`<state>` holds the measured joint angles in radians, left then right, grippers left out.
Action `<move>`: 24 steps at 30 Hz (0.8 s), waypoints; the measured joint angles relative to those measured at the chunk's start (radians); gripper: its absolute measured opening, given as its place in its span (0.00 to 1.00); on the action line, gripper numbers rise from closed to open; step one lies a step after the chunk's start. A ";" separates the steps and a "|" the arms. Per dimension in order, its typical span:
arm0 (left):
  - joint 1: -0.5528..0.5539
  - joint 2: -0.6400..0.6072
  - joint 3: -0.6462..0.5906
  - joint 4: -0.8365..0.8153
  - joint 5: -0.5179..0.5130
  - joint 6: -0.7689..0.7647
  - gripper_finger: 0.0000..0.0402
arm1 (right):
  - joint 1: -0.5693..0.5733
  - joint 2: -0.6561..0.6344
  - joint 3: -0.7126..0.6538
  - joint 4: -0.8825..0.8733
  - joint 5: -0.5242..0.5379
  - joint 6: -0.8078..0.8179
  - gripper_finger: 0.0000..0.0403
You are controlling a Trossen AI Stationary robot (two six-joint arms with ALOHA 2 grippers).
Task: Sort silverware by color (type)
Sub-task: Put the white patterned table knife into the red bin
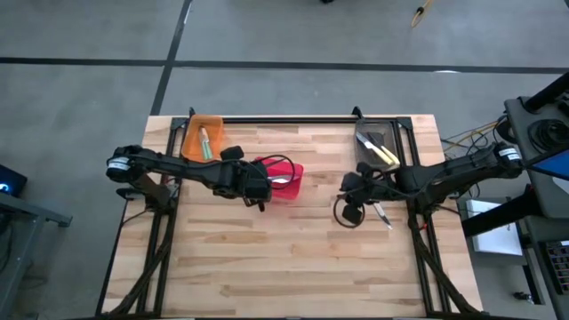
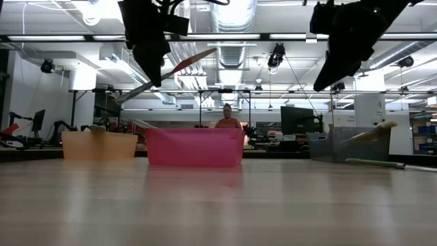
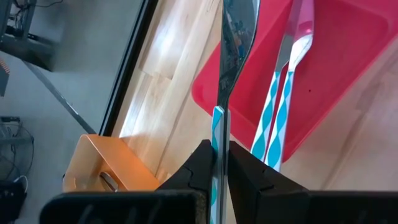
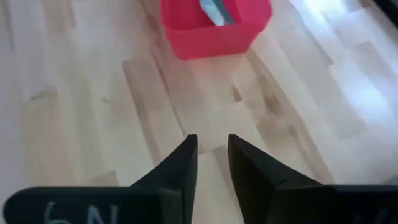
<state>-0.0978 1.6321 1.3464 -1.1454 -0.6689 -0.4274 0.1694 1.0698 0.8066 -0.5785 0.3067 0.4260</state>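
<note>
My left gripper [image 3: 221,152] is shut on a blue-and-white striped utensil [image 3: 231,56], held over the near-left rim of the red bin [image 1: 293,182]. Two more blue-striped utensils [image 3: 277,115] lie inside that bin. The orange bin [image 1: 203,138] holds green-handled utensils, and the grey bin [image 1: 375,147] holds yellow-handled ones. One utensil [image 1: 382,213] lies flat on the table near the right arm. My right gripper [image 4: 212,144] hangs above bare wood to the right of the red bin. Its fingers stand a narrow gap apart with nothing between them. My left gripper pinches the utensil's striped handle [image 3: 217,130] between its two fingers. The utensil runs on in line with the fingers, its metal end [image 3: 236,43] pointing away over the red bin. It is lifted clear and hangs tilted in the low view.
The three bins stand along the table's far half: orange at the left, red in the middle, grey at the right. A black cable loop [image 1: 347,213] hangs below the right arm. Bare wood fills the near half of the table [image 1: 284,267].
</note>
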 joint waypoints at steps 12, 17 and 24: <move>0.000 0.000 0.000 0.004 0.000 0.000 0.04 | 0.000 0.000 0.000 0.039 0.008 -0.060 0.12; 0.000 0.000 0.000 0.004 0.000 0.000 0.04 | 0.000 0.000 0.000 0.043 0.008 -0.071 0.12; 0.000 0.000 0.000 0.005 0.000 0.000 0.04 | 0.000 0.000 0.000 0.045 0.008 -0.075 0.12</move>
<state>-0.0978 1.6321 1.3464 -1.1404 -0.6693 -0.4275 0.1696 1.0695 0.8066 -0.5335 0.3149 0.3509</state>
